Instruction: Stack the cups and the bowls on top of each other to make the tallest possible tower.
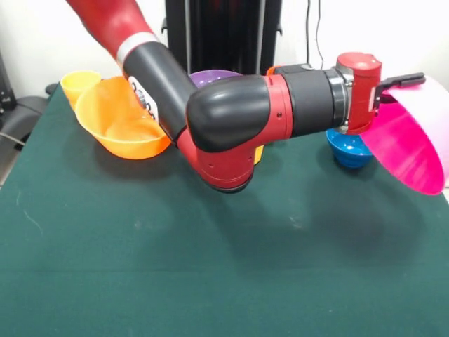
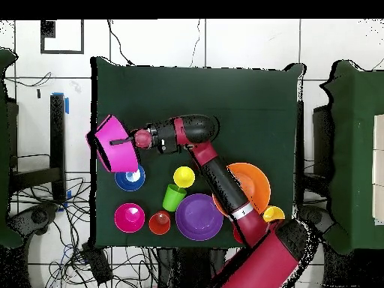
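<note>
My gripper [image 1: 400,88] is shut on the rim of the large hot pink bowl [image 1: 414,147] and holds it tilted on its side above the table, also in the overhead view [image 2: 114,144]. The small blue bowl [image 2: 130,178] stands just beside it, toward the robot. A yellow cup [image 2: 184,177], the green cup [image 2: 174,197], the red cup [image 2: 159,223], the small crimson bowl [image 2: 129,217] and the purple bowl [image 2: 199,217] stand near the robot's base. The large orange bowl [image 1: 119,123] lies tilted, with a second yellow cup [image 1: 78,84] behind it. The orange cup is mostly hidden behind the arm.
The arm's bulky red elbow [image 1: 224,133] hangs low over the table's middle. The green cloth [image 1: 210,281] covers the table, and its half far from the robot holds no objects. Cables lie on the floor beyond the table's edge [image 2: 45,217].
</note>
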